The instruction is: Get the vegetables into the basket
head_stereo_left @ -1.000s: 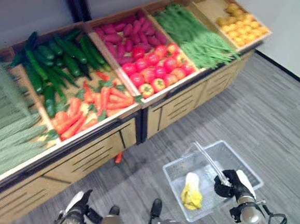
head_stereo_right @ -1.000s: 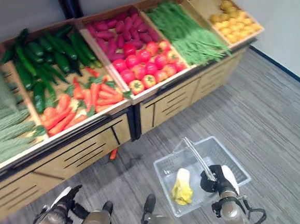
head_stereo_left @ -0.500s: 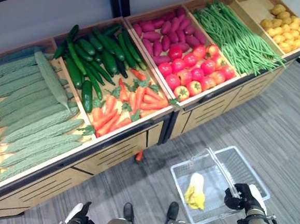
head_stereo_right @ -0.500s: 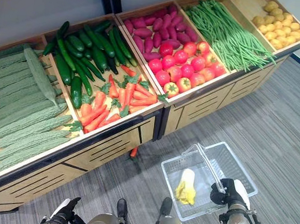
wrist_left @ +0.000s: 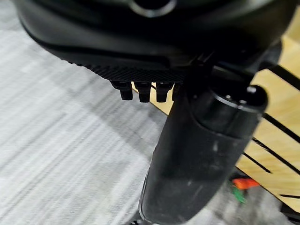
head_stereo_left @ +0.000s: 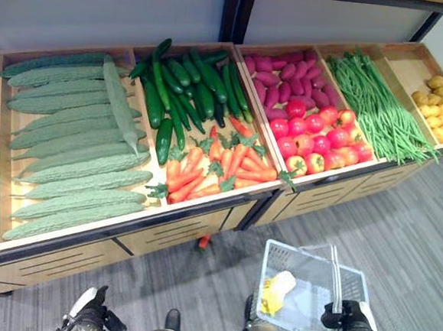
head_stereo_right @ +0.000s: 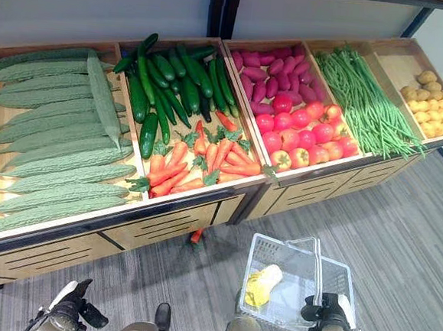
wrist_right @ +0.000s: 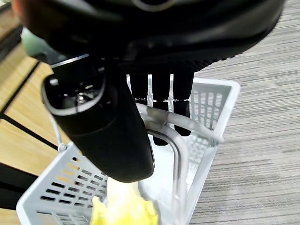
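Note:
A clear plastic basket (head_stereo_left: 274, 253) hangs low over the grey floor in front of the shelf, with a yellow-white cabbage (head_stereo_left: 277, 286) lying inside it. My right hand (head_stereo_left: 341, 317) is shut on the basket's handle (wrist_right: 180, 154), fingers curled over the bar; the cabbage (wrist_right: 122, 208) shows below it. My left hand (head_stereo_left: 90, 320) hangs at the lower left, fingers relaxed and holding nothing. On the shelf lie bitter gourds (head_stereo_left: 69, 146), cucumbers (head_stereo_left: 183, 86), carrots (head_stereo_left: 214, 161), tomatoes (head_stereo_left: 316, 135) and green beans (head_stereo_left: 375, 109).
The wooden shelf's front edge (head_stereo_left: 202, 214) runs across just ahead of me. Purple sweet potatoes (head_stereo_left: 286, 71) and potatoes (head_stereo_left: 441, 106) fill other bins. One carrot (head_stereo_left: 204, 241) lies on the floor under the shelf's edge. Open floor stretches to the right of the basket.
The whole picture has swung, so the camera moved: the gourd bin on the left has come fully into sight. My right hand keeps its hold on the basket's handle.

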Motion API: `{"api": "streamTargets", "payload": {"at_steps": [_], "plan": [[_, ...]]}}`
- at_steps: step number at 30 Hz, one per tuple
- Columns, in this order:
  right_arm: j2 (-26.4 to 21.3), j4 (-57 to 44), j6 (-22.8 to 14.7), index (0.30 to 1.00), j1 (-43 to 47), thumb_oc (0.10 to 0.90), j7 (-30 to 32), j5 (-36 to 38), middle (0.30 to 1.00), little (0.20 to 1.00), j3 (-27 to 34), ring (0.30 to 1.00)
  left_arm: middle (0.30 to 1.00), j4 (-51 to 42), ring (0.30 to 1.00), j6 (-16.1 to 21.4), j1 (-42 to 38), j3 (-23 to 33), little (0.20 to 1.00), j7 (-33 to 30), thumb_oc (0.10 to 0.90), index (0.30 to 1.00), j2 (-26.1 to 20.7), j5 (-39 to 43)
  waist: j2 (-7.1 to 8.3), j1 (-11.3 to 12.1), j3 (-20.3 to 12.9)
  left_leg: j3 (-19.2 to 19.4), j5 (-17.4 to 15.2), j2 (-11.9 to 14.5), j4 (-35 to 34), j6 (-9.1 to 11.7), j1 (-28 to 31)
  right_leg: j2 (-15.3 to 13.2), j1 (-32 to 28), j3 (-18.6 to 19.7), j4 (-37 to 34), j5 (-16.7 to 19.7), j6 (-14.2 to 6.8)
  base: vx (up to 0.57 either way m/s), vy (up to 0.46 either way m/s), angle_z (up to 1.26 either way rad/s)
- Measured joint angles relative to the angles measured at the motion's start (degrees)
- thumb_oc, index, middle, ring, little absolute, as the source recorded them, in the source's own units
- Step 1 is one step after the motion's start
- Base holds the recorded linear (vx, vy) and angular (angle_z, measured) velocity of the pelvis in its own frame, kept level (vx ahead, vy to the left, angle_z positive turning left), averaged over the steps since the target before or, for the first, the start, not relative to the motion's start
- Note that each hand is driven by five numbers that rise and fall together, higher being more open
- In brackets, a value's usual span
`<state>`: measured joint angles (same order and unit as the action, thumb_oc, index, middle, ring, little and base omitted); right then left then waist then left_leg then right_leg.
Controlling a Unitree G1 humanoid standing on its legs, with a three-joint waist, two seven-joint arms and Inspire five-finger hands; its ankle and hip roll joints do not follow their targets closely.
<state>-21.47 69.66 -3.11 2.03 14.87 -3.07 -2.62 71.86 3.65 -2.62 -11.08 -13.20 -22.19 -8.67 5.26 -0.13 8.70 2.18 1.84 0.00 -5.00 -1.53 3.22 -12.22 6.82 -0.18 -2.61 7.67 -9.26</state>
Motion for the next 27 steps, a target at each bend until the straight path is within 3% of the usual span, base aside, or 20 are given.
{"api": "streamTargets", "payload": {"at_steps": [1,2,4,5,6,10,13,17,21,23,25,27], "plan": [[0.2,0.7,0.1,0.300,-1.0,0.400,0.0,0.9,0.300,0.300,0.0,0.300,1.000,-0.2,1.000,0.2,0.9,0.4,1.000,-0.2,0.900,1.000,0.0,0.8,0.44,0.3,-0.3,-0.3,-0.6,-0.3,0.0,1.4,0.9,0.1,-1.8,-1.1,-1.1,2.9,0.5,0.06,-0.267,0.26],[0.2,1.4,0.3,0.300,-0.9,0.400,0.0,1.0,0.300,0.300,0.0,0.300,1.000,0.0,1.000,0.2,1.6,1.8,1.000,-0.3,0.900,1.000,0.6,0.9,-0.12,0.9,-0.5,-0.1,-1.1,0.2,0.0,2.2,1.3,0.6,-2.7,-2.0,-2.8,2.3,0.7,0.04,-0.223,-0.01],[-0.2,1.8,0.3,0.300,-0.3,0.400,0.0,1.0,0.300,0.300,0.0,0.300,1.000,0.0,1.000,0.1,2.6,3.3,1.000,-0.2,0.900,1.000,2.3,1.4,-2.33,0.6,-0.9,-0.3,-1.4,2.6,0.0,3.6,0.8,3.1,-2.7,-2.7,-2.7,2.0,1.9,0.03,-0.191,-0.02],[-0.4,1.8,0.5,0.300,-0.4,0.400,0.0,1.0,0.300,0.300,0.1,0.300,1.000,0.0,1.000,0.1,3.0,4.0,1.000,-0.1,0.900,1.000,3.7,2.2,-4.13,0.8,-1.6,-0.4,-1.4,4.8,0.4,4.8,0.6,5.2,-2.7,-3.4,-2.5,1.6,2.9,0.06,-0.259,0.15],[-0.5,1.9,0.5,0.300,-0.4,0.400,-0.1,1.0,0.300,0.300,0.1,0.300,1.000,0.5,1.000,0.2,3.2,5.6,1.000,-0.1,0.900,1.000,4.5,3.1,-4.85,0.8,-1.9,-0.6,-1.5,5.8,0.8,5.3,0.3,6.1,-2.7,-4.0,-2.8,1.3,3.5,0.04,-0.175,0.12],[-1.4,2.4,0.5,0.300,-0.4,0.400,-0.3,1.0,0.300,0.300,0.2,0.300,1.000,0.3,1.000,0.3,2.3,8.8,1.000,-0.2,0.900,1.000,6.5,8.1,-5.67,0.8,-2.2,-0.6,-1.5,8.1,2.2,5.6,-1.2,8.2,-2.6,-5.5,-2.8,0.2,4.9,0.03,-0.113,0.16],[-2.6,4.1,0.3,0.300,-0.3,0.400,-0.3,1.0,0.300,0.300,1.3,0.300,1.000,0.0,1.000,0.3,2.0,12.2,1.000,-0.9,0.900,1.000,8.3,13.1,-5.99,0.8,-2.4,-0.8,-1.7,9.2,2.4,7.5,-1.4,9.2,-2.7,-6.0,-2.8,-0.3,5.8,0.04,-0.070,0.03],[-2.6,6.6,0.3,0.300,-0.5,0.400,0.5,1.2,0.300,0.300,2.4,0.300,1.000,0.5,1.000,0.4,1.5,20.1,1.000,-6.8,0.900,1.000,10.2,20.4,-5.82,0.8,-2.7,-0.6,-2.0,9.1,2.1,7.3,-1.1,9.1,-2.8,-6.0,-2.8,-0.3,5.8,0.04,-0.030,-0.02],[-2.2,8.0,0.7,0.300,-1.3,0.400,1.1,1.2,0.300,0.300,2.3,0.300,1.000,0.7,1.000,1.2,-0.3,27.1,1.000,-14.6,0.900,1.000,8.6,27.8,-5.94,0.7,-3.2,-0.2,-1.6,9.0,1.4,7.8,-0.1,9.0,-3.2,-5.8,-2.8,-0.1,5.6,0.04,0.006,-0.05],[-1.8,8.4,0.8,0.300,-2.2,0.400,1.5,1.1,0.300,0.300,2.3,0.300,1.000,1.6,1.000,2.3,-1.8,35.4,1.000,-20.7,0.900,1.000,5.3,32.7,-5.75,0.8,-3.6,0.2,-1.6,8.9,0.9,7.8,1.1,9.1,-4.0,-5.3,-2.8,0.2,5.2,0.04,0.033,-0.09],[-1.8,8.3,0.9,0.300,-2.8,0.400,1.7,0.9,0.300,0.300,2.2,0.300,1.000,3.8,1.000,2.9,-3.3,40.1,1.000,-22.2,0.900,1.000,1.1,37.1,-5.71,0.6,-4.7,0.5,-1.6,8.9,0.4,7.8,1.7,9.1,-4.0,-5.0,-2.8,0.2,5.3,0.02,0.030,-0.11],[-1.8,8.2,0.9,0.300,-3.4,0.400,1.9,0.6,0.300,0.300,2.2,0.300,1.000,3.7,1.000,3.8,-3.4,41.0,1.000,-24.1,0.900,1.000,-2.0,39.7,-5.55,0.7,-5.4,0.9,-1.6,8.7,0.2,7.8,1.9,9.0,-4.0,-4.9,-2.8,0.4,5.5,0.01,0.032,-0.08]]}}
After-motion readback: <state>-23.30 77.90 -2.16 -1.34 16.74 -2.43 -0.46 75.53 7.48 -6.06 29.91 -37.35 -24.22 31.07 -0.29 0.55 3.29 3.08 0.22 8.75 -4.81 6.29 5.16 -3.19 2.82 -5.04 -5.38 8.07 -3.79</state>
